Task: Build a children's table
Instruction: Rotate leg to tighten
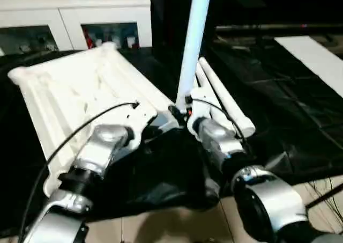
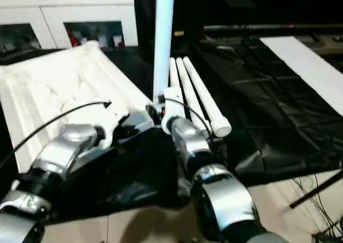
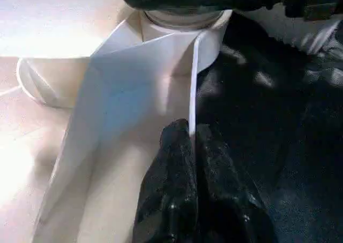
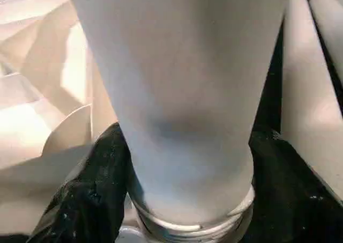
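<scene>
The white table top (image 1: 80,87) lies underside up on a black sheet, its ribs showing. One white leg (image 1: 192,39) stands upright in the near right corner socket (image 3: 182,34). My right gripper (image 1: 179,113) is shut on this leg's base, one black finger (image 4: 96,189) on each side of the tube (image 4: 182,93). My left gripper (image 1: 140,111) is shut on the top's thin rim (image 3: 192,93) just beside that socket, fingertips (image 3: 177,141) pinching the edge. Three loose legs (image 2: 195,95) lie side by side to the right of the top.
A white cabinet with glass doors (image 1: 96,17) stands behind the table top. The black sheet (image 1: 278,93) spreads to the right, with a white board (image 1: 316,55) at the far right. Pale floor (image 2: 300,200) and cables lie at the near right.
</scene>
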Available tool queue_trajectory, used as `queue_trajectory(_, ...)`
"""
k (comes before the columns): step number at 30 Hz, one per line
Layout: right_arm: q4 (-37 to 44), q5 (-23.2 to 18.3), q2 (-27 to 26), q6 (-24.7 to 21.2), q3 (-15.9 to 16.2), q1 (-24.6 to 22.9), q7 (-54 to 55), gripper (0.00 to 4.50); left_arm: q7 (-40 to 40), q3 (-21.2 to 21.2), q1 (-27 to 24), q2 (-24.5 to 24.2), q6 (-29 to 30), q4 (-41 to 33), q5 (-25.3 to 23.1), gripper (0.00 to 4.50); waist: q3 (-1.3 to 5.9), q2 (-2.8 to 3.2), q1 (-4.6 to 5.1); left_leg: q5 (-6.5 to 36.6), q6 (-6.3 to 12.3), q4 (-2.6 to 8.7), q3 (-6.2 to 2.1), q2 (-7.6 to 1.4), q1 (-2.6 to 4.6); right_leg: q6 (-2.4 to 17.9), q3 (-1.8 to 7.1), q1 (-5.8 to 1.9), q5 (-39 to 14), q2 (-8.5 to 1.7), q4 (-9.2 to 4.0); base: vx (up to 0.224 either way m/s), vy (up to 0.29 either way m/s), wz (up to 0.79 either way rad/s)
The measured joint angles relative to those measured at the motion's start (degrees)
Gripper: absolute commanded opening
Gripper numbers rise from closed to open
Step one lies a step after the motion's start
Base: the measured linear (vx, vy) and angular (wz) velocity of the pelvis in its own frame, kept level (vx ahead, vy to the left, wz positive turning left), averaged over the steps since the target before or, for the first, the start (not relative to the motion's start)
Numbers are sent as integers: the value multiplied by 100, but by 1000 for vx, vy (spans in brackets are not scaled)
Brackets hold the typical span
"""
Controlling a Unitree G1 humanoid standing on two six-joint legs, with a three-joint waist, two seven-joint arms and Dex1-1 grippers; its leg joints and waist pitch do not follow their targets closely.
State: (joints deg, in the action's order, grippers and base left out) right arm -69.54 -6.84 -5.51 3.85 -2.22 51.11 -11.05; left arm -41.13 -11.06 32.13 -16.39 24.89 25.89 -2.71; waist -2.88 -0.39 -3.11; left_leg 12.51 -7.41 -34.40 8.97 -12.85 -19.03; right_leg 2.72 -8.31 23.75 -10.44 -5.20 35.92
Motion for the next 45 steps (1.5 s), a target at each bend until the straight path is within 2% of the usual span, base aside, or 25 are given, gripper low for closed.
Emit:
queue_trajectory(3, -41, 20, 1, 60, -43, 24, -145, 272, 1, -8, -30, -44, 0, -62, -27, 0, 0, 0, 9, 1, 8, 7, 2, 2, -3, 18, 3, 6, 8, 0, -1, 0, 0, 0)
queue_trajectory(4, -42, 20, 13, 87, -68, 24, -264, 328, 0, -12, -62, -73, 0, -113, -23, 0, -1, 0, 17, -3, 13, 10, 2, 1, -5, 19, 3, 11, 8, 1, -1, 0, 0, 0)
queue_trajectory(5, -46, 17, 28, 115, -73, 22, -374, 342, 0, -13, -92, -100, 0, -160, -22, 0, -1, -1, 25, -6, 17, 12, 2, 1, -5, 20, 3, 14, 8, 3, 0, 0, 0, 0)
queue_trajectory(9, -47, -103, 38, 150, -126, 10, -1072, 370, -14, 1, -166, -363, -82, -238, -21, 0, -6, -6, 117, -7, 15, 10, 0, 0, -10, 35, 3, 24, 16, 24, 0, 0, 0, 0)
queue_trajectory(12, -17, -63, 188, 154, 28, 7, -1646, 391, -176, -2, -197, -540, -176, -241, -14, 0, -6, -6, 123, -11, 21, 10, -1, -3, -11, 39, 3, 26, 15, 27, -1, 0, 0, 0)
queue_trajectory(19, 586, 73, 902, 100, 496, -375, -3751, 391, -1140, -3, -227, -1149, -543, -77, 156, 0, -11, 2, 90, -13, 38, 9, -3, -4, -17, 41, 2, 22, 13, 27, -10, 0, 0, 0)
queue_trajectory(22, 653, 106, 1117, 100, 599, -476, -4183, 391, -1653, -22, -291, -1421, -799, -14, 267, 0, -13, 5, 67, -13, 37, 10, -4, -6, -17, 42, 2, 23, 13, 27, -7, 0, 0, 0)
queue_trajectory(26, 669, 232, 1197, 107, 664, -481, -4325, 391, -2308, -79, -342, -1682, -909, -23, 394, 0, -13, 5, 5, -13, 35, 9, -3, -9, -13, 43, 3, 21, 13, 26, -5, 0, 0, 0)
queue_trajectory(28, 672, 270, 1194, 128, 720, -481, -4445, 391, -2392, -105, -360, -1749, -947, -37, 414, 0, -13, 4, -21, -12, 33, 8, -3, -14, -13, 43, 3, 21, 13, 26, -4, 0, 0, 0)
queue_trajectory(35, 835, 309, 1225, 161, 933, -483, -5038, 391, -2869, -182, -463, -1918, -1026, -160, 489, 0, -12, 3, -48, -13, 36, 10, -3, -15, -15, 46, 6, 22, 11, 24, -4, 0, 0, 0)
queue_trajectory(40, 865, 387, 1111, 239, 1062, -484, -5294, 391, -3133, -298, -487, -1913, -1079, -265, 533, 0, -12, 2, -206, -14, 31, 6, -2, -16, -14, 47, 12, 17, 9, 24, 0, 0, 0, 0)
queue_trajectory(45, 864, 432, 1105, 291, 1082, -483, -5360, 375, -3156, -338, -486, -1912, -1123, -268, 532, 0, -12, 1, -214, -6, 13, 6, 9, -10, -14, 47, 48, 14, 9, 24, 2, 0, 0, 0)
